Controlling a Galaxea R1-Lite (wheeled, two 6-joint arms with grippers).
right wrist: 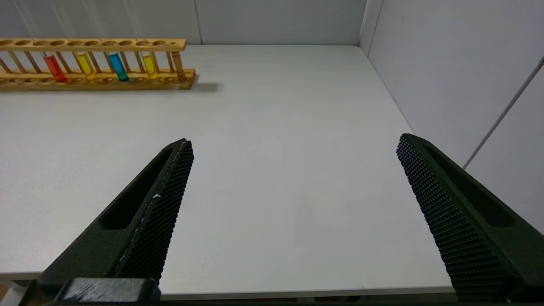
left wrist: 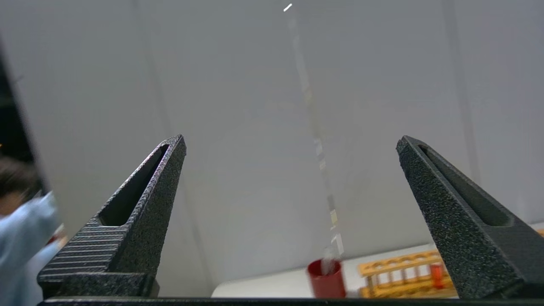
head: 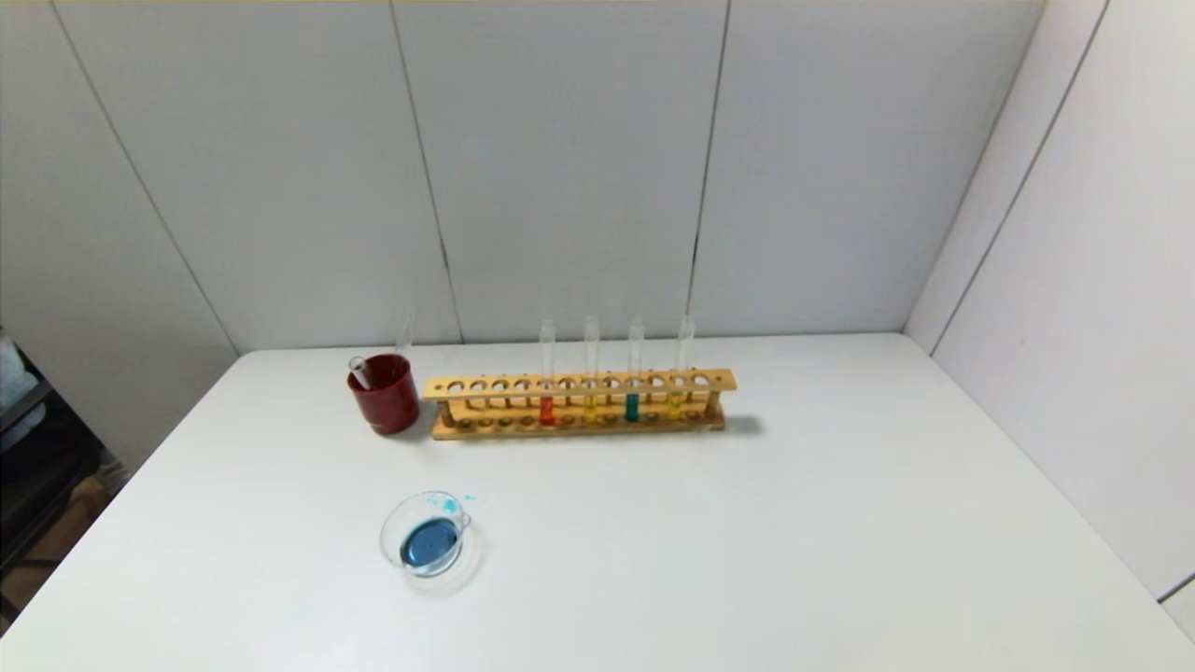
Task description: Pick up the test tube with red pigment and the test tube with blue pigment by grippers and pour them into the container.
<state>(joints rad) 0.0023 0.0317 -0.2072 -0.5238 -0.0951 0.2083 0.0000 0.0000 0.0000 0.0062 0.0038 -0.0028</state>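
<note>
The test tube with red pigment [head: 546, 409] and the test tube with blue pigment [head: 632, 406] stand upright in a wooden rack [head: 579, 385] at the back of the table. The container [head: 392, 523], a low glass dish, sits nearer the front left and holds blue liquid. Neither arm shows in the head view. My left gripper [left wrist: 292, 139] is open and empty, raised off the table's left side, facing the wall. My right gripper [right wrist: 294, 141] is open and empty, low at the table's near right edge. From there the red tube [right wrist: 55, 69] and blue tube [right wrist: 118, 67] lie far off.
Two yellow-liquid tubes [head: 590, 408] [head: 674, 403] stand in the same rack. A dark red cup [head: 385, 399] with an empty tube [head: 359, 371] leaning in it stands left of the rack. Small blue drops [head: 464, 500] lie by the dish. A person [left wrist: 21, 238] is at the left.
</note>
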